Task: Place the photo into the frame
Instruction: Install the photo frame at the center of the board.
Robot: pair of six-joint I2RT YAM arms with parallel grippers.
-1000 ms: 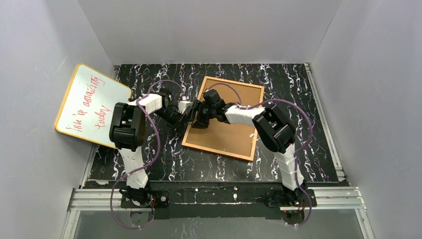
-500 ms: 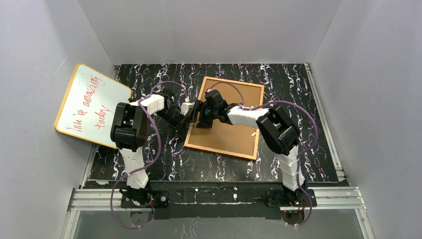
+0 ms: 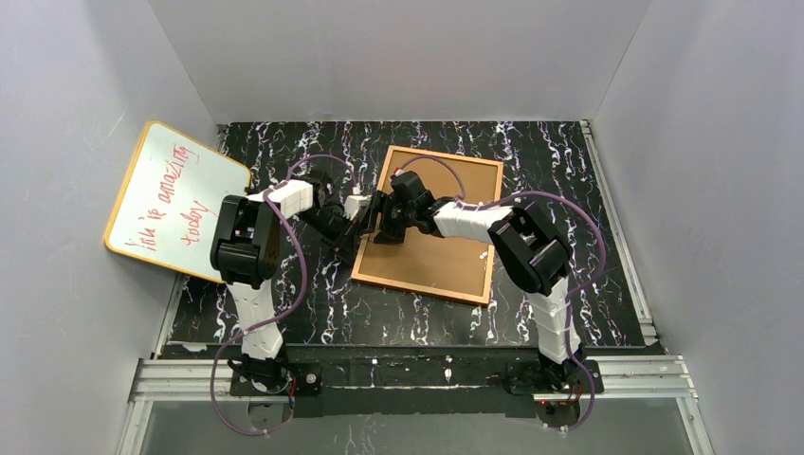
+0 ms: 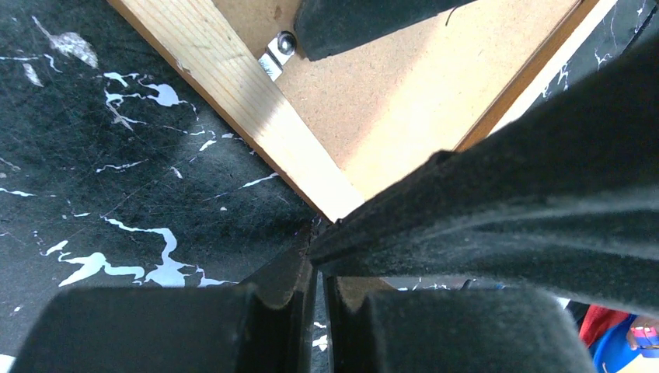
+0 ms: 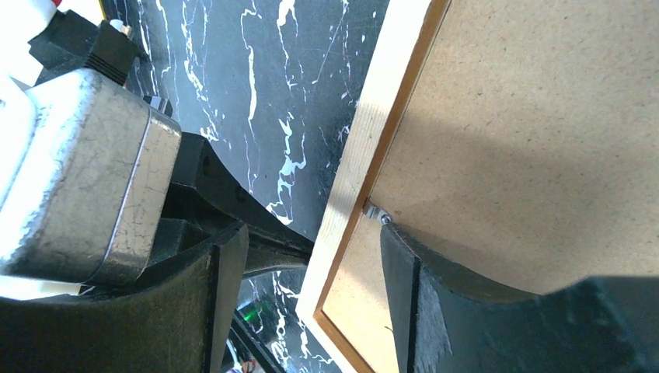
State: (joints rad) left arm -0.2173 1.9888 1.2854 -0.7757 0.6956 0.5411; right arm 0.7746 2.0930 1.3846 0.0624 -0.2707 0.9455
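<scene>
While the frame (image 3: 446, 256) lies back-up, I see right gripper (image 5: 311, 237) spread astride its edge, left gripper (image 4: 320, 284) pressed together alongside

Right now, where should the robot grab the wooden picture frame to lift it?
Probably the frame is best grabbed by the thin wooden border on its left long edge, coming from above. It lies flat, back up, so only that raised rim gives a hand something to pinch, with one finger inside and one outside. The right hand straddles the border there, open.
</scene>
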